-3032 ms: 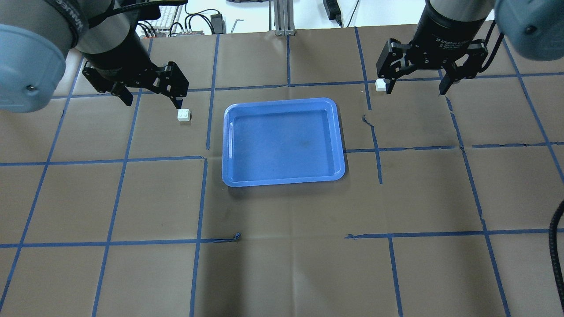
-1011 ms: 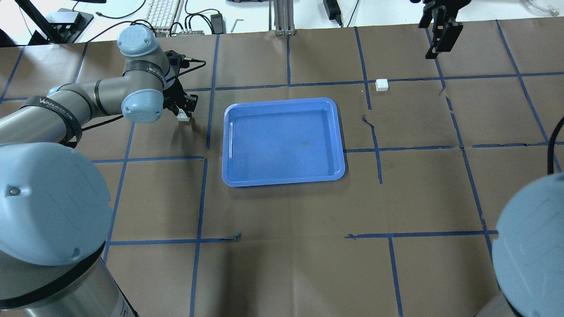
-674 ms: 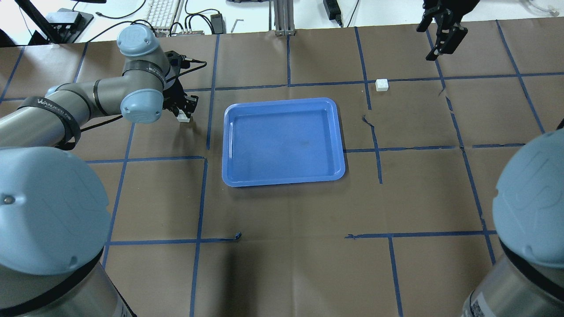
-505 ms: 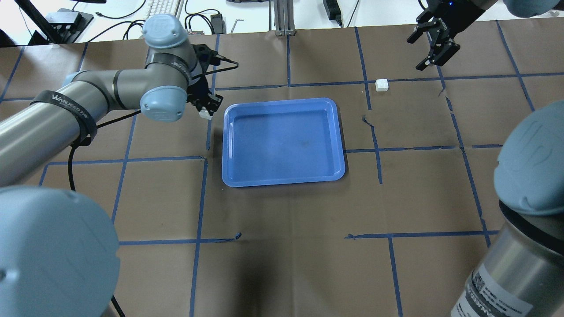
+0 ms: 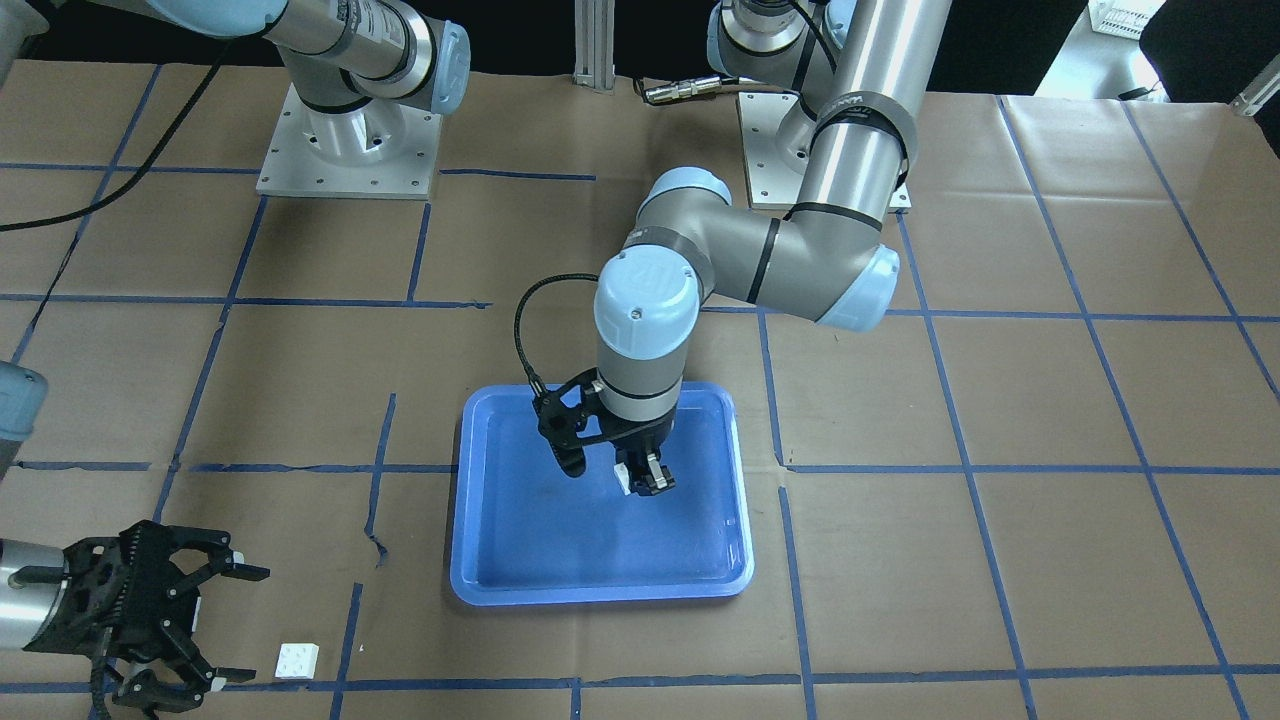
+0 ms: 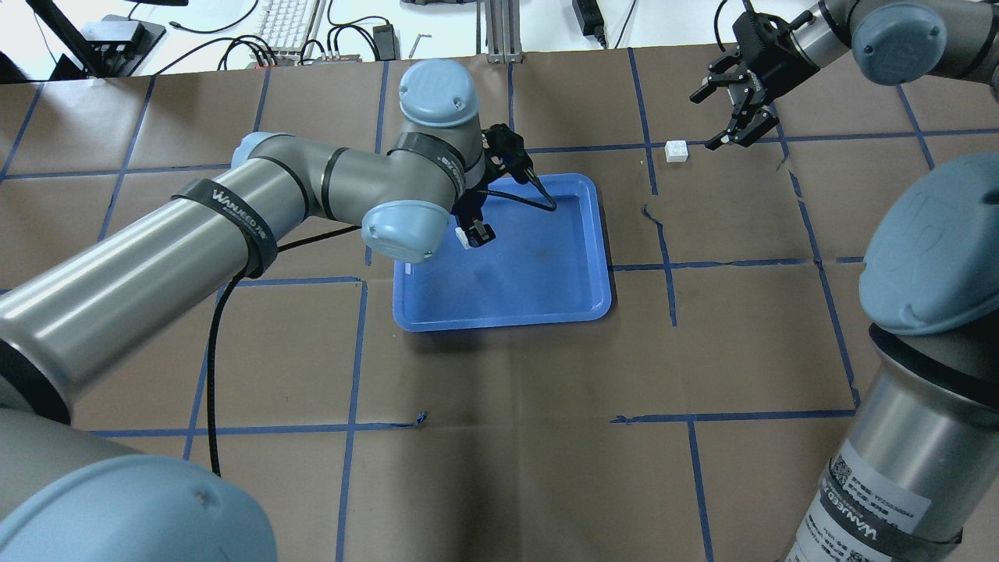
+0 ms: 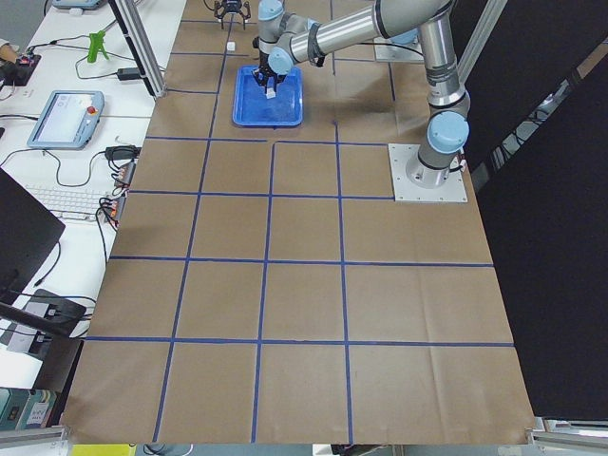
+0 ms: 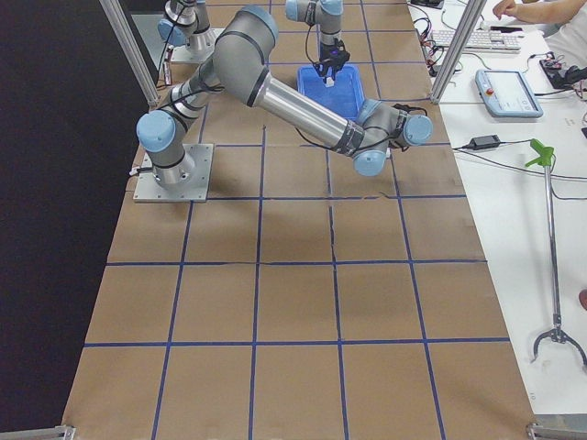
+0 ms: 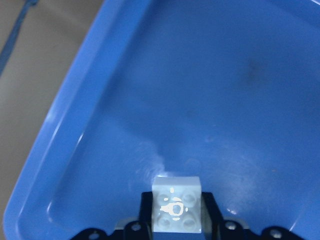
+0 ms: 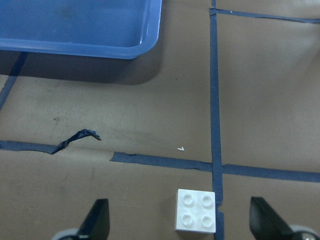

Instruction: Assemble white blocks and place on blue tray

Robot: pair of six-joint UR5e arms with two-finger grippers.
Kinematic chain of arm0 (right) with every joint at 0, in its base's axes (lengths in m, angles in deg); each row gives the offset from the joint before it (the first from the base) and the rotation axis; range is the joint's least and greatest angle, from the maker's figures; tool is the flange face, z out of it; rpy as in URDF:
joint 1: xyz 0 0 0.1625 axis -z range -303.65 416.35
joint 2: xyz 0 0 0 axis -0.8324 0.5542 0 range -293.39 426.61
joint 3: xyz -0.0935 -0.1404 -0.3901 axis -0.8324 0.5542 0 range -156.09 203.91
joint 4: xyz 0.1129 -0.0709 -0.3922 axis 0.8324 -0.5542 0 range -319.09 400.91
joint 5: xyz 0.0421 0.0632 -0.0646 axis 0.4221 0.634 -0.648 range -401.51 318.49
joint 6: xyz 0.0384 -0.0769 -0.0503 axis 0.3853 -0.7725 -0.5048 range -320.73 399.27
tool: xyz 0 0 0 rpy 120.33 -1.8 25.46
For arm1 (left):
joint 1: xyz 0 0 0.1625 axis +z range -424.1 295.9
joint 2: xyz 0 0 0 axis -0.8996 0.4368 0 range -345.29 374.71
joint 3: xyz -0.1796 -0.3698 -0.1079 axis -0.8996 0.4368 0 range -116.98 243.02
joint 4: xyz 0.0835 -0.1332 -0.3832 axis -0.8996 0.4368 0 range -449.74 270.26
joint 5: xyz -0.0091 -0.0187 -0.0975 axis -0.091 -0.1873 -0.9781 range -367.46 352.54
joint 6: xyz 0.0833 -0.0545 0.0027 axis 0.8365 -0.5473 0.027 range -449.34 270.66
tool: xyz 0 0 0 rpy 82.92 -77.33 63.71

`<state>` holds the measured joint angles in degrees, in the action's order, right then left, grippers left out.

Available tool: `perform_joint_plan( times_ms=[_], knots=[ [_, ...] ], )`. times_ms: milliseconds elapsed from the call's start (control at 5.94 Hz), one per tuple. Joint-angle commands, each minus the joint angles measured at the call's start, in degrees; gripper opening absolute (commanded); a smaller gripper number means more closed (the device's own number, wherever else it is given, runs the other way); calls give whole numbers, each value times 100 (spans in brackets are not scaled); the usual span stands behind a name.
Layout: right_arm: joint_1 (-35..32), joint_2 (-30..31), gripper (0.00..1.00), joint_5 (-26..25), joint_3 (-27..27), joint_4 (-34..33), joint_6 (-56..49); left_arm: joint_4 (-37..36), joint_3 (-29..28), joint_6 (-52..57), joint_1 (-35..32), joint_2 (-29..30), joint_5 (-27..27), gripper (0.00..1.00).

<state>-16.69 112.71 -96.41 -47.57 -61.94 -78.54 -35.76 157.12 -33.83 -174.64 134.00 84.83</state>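
My left gripper [image 5: 640, 482] is shut on one white block [image 5: 622, 478] and holds it over the inside of the blue tray [image 5: 600, 595], near the tray's left half in the overhead view [image 6: 471, 234]. The left wrist view shows the block [image 9: 176, 210] studs-up between the jaws, with the tray floor [image 9: 210, 100] below. The other white block [image 6: 676, 151] lies on the table beyond the tray's far right corner. My right gripper [image 6: 705, 121] is open and empty just right of it. In the right wrist view that block [image 10: 196, 210] sits between the spread fingers [image 10: 97, 220].
Brown paper with a blue tape grid covers the table [image 6: 499, 437]. Torn tape [image 6: 652, 215] lies between the tray and the loose block. Cables and a keyboard [image 6: 293, 31] sit past the far edge. My left arm [image 6: 234, 226] reaches across the table's left half.
My left gripper closed on the left block, lifted it and carried it right, to over the tray. My right gripper swung down and left toward the other block, which stayed put.
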Motion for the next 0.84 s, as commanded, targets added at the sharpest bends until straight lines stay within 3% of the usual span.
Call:
perform_joint_plan(
  times_ms=[0,505,674],
  knots=[
    [26,-241,100,5,-102,-244,12,-19,38,293,-65,67,34,0],
    [26,-339,99,14,-67,-349,240,-616,274,892,-56,322,43,3],
    [26,-348,96,22,-59,-350,249,-565,302,874,-47,331,43,73]
  ],
)
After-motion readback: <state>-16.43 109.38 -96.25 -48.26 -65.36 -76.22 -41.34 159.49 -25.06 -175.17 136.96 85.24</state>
